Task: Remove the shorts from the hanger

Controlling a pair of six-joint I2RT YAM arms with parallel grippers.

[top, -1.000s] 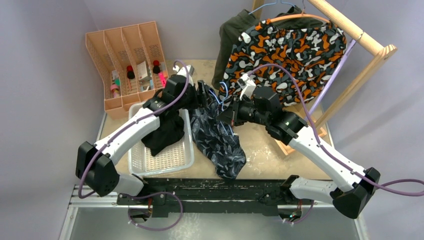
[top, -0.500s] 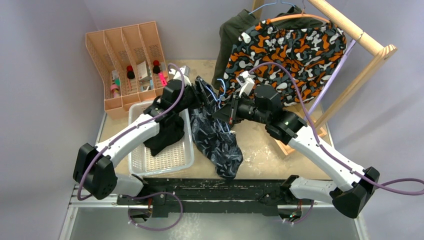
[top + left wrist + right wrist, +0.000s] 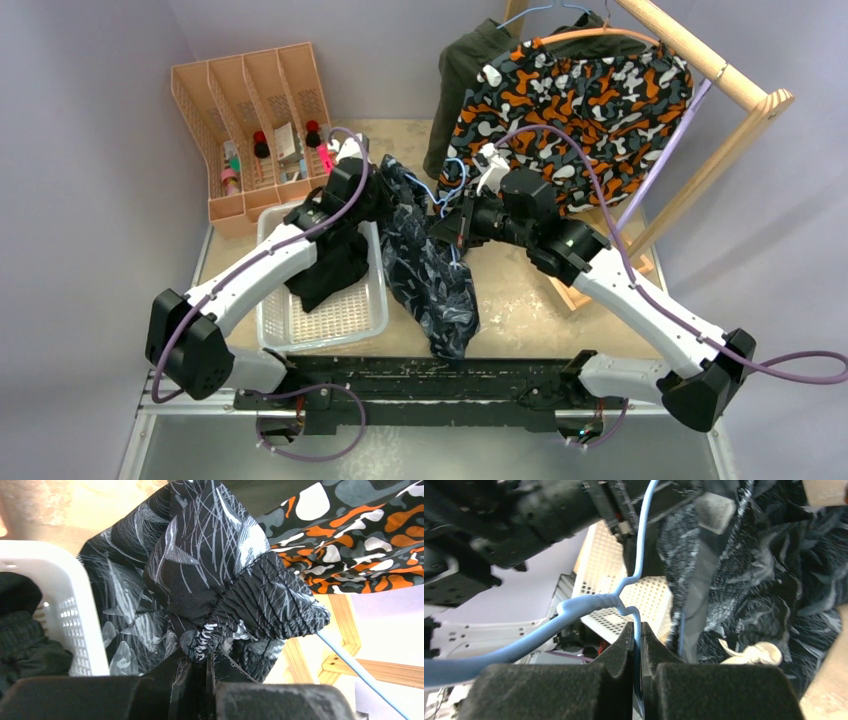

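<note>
The dark blue-grey camouflage shorts (image 3: pixel 432 275) hang from a light blue wire hanger (image 3: pixel 450 180) between the two arms, their lower end draped on the table. My left gripper (image 3: pixel 207 652) is shut on the gathered elastic waistband of these shorts (image 3: pixel 210 565). My right gripper (image 3: pixel 638 630) is shut on the hanger (image 3: pixel 574 610) just below its twisted neck. Orange-black-white camouflage shorts (image 3: pixel 580 100) and olive green shorts (image 3: pixel 462 70) hang on the wooden rail behind. Black shorts (image 3: pixel 330 265) lie in the white basket (image 3: pixel 320 340).
A wooden clothes rack (image 3: pixel 745 95) stands at the back right, with its base near my right arm. An orange desk organizer (image 3: pixel 250 80) holding small items stands at the back left. The white basket sits right beside the hanging shorts.
My left gripper has gone from open to shut on the waistband of the dark camouflage shorts. The right gripper has kept the hanger in about the same place.
</note>
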